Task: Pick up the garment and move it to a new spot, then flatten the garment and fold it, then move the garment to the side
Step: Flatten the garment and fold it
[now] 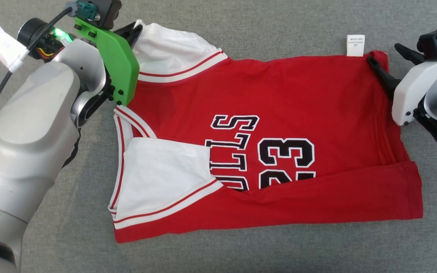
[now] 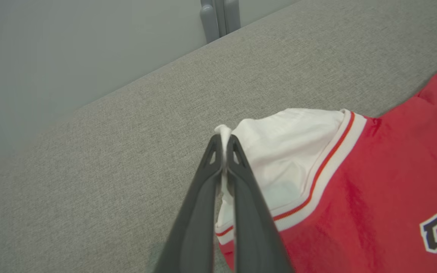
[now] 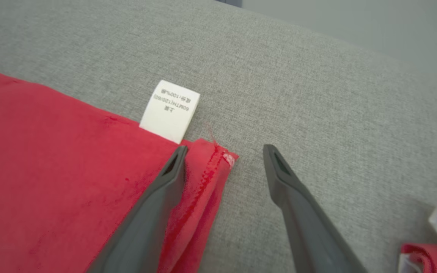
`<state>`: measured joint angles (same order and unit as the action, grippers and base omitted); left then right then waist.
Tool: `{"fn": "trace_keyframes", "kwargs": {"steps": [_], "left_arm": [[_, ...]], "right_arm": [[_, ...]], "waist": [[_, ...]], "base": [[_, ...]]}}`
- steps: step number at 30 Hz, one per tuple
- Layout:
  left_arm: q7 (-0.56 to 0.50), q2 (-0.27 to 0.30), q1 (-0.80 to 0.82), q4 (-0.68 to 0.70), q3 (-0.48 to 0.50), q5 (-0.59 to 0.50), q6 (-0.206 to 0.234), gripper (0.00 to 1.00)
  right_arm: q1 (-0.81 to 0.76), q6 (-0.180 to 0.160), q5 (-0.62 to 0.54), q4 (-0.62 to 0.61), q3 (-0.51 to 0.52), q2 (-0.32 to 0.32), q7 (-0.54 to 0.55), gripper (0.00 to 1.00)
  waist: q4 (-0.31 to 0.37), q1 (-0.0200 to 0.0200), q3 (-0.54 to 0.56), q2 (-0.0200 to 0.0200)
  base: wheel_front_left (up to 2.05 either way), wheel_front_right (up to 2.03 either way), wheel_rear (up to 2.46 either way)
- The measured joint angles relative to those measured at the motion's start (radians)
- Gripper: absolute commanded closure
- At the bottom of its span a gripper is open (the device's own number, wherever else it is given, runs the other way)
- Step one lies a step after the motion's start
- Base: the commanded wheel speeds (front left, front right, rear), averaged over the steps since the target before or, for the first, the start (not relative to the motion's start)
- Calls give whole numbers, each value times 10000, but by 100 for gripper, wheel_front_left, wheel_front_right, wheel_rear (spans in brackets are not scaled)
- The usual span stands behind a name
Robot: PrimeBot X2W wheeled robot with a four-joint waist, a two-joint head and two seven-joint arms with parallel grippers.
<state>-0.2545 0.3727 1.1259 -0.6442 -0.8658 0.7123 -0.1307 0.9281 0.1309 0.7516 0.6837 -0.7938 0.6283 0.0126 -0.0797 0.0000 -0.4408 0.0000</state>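
At the far left the left gripper (image 2: 224,151), behind the green plate (image 1: 114,57) on its wrist, has its two dark fingers pressed together on the tip of the far white sleeve (image 2: 290,151), a thin fold of white cloth pinched between them. The red garment (image 1: 279,94) lies sideways on the grey cloth-covered surface (image 1: 241,22), neck end toward the left arm and hem toward the right, its near long edge already turned up over the lower part of the black print. The near sleeve (image 1: 161,170) lies folded in on the chest. Further right a white care label (image 1: 356,45) sticks out past the far edge, just beside the hem corner. There the right gripper (image 3: 226,148) stands with its fingers wide apart, one resting on the red corner, the other over bare grey surface, nothing clamped. The jersey looks light, soft and limp, so it will likely sag between whatever two points carry it and slide easily over the surface. The sewn edges seem the best holds: the striped sleeve band on the left and the doubled hem corner on the right, where the layers are thicker and less apt to slip from narrow fingers. A pinch on single cloth in mid-panel would probably only bunch it
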Motion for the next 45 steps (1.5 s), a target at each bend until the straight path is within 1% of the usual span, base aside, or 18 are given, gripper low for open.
{"fn": "trace_keyframes", "kwargs": {"steps": [10,11,12,15,18,21,26,29,31,34,38,42,45], "left_arm": [[23,81,46,4,-132,69,2,100],[59,79,50,-25,-146,69,0,100],[84,79,56,-58,-153,69,0,100],[197,102,69,-205,-146,69,17,100],[468,205,98,-410,-138,-27,148,100],[913,255,292,-631,-52,-221,380,100],[1908,178,569,-1081,136,-458,846,100],[2660,52,838,-1400,251,-662,1223,100],[3085,-35,960,-1666,290,-761,1313,100],[3430,-192,1005,-2098,290,-790,1262,100],[3632,-328,912,-2512,111,-790,945,100],[3850,-303,471,-2681,-52,-788,738,100],[3962,-157,53,-2638,-157,-748,575,100]], "right_arm": [[706,8,1012,727,-1166,117,-232,0],[749,8,1158,744,-1313,117,-228,51],[809,6,1246,763,-1463,125,-226,100],[902,13,1430,780,-1814,115,-397,100],[1096,13,1526,991,-1990,157,-811,100],[1382,12,1526,1212,-2086,178,-1338,100],[1956,12,1356,1593,-2249,82,-2219,100],[2255,12,1151,1879,-2197,-48,-2566,100],[2360,12,1045,1983,-2117,-171,-2671,100],[2366,10,932,2010,-1921,-299,-2729,100],[2016,8,460,1484,-1496,-203,-2744,100],[1154,8,226,882,-1043,-88,-2746,100],[474,8,98,523,-800,46,-2750,100]], "waist": [[30,0,-304,0],[33,0,-303,0],[37,0,-299,0],[79,0,-267,0],[146,0,-225,0],[211,0,-217,0],[268,0,-291,0],[288,0,-343,0],[300,0,-354,0],[306,0,-311,0],[289,0,-144,0],[253,0,150,0],[217,0,437,0]], "base": [[0,0,0],[0,0,0],[0,0,0],[0,0,0],[0,0,0],[0,0,0],[0,0,0],[0,0,0],[0,0,0],[0,0,0],[0,0,0],[0,0,0],[0,0,0]]}}
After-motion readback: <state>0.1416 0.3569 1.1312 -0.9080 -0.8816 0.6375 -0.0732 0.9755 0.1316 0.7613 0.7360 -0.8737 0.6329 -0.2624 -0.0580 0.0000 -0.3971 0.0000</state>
